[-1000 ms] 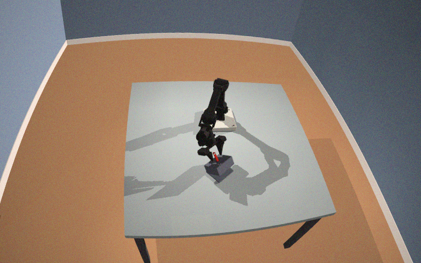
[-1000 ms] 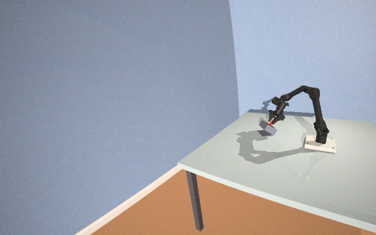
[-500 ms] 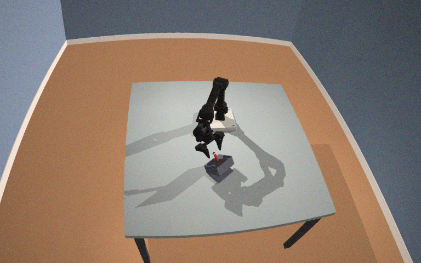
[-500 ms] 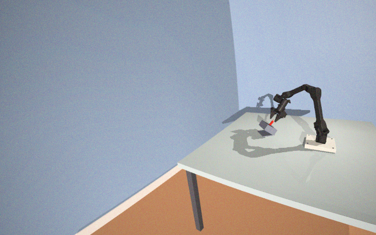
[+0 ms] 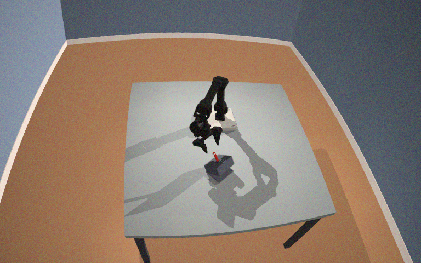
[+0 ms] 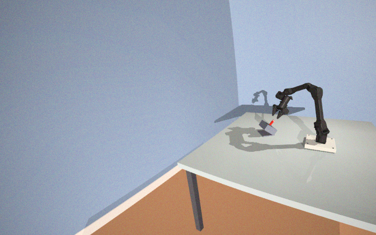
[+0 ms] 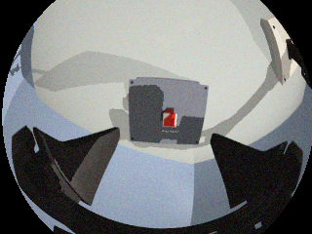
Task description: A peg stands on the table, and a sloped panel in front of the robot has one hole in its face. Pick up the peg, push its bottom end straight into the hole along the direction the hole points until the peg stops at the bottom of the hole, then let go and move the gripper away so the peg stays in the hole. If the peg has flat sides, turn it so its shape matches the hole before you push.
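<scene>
One red peg (image 5: 216, 156) (image 6: 271, 122) (image 7: 169, 119) in panel (image 5: 225, 164) (image 6: 268, 127) (image 7: 187, 99), beyond open gripper (image 5: 212, 149) (image 6: 275, 116) (image 7: 167, 136).

one robot arm (image 5: 203, 108) (image 6: 318, 107), one gripper (image 5: 212, 144) (image 6: 275, 116) (image 7: 167, 136) with two fingers, one red peg (image 5: 215, 156) (image 6: 271, 122) (image 7: 169, 118), one sloped panel (image 5: 225, 163) (image 6: 270, 129) (image 7: 187, 99), one table (image 5: 161, 213) (image 6: 249, 177) (image 7: 171, 39), one base plate (image 5: 232, 124) (image 6: 331, 148) (image 7: 275, 44)
</scene>
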You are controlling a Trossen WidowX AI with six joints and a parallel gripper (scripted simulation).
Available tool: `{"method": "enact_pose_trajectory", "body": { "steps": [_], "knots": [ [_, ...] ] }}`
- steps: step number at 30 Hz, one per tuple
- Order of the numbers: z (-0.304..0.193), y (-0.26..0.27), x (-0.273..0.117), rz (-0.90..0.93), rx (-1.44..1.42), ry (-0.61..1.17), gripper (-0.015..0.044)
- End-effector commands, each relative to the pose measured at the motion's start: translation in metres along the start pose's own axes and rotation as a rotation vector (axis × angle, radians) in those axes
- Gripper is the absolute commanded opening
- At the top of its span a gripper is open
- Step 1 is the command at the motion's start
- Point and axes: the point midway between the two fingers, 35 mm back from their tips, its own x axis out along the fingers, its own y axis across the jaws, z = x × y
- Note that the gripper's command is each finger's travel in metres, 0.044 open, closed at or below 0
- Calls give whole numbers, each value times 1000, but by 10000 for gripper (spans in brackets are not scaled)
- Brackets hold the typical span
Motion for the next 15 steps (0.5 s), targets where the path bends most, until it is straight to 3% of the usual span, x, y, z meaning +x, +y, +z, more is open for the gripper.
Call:
{"method": "enact_pose_trajectory", "body": {
  "steps": [1,15],
  "knots": [
    [-1,1,-11,2,-6,7,440],
    [3,0,-35,1,-3,5,440]
  ]
}}
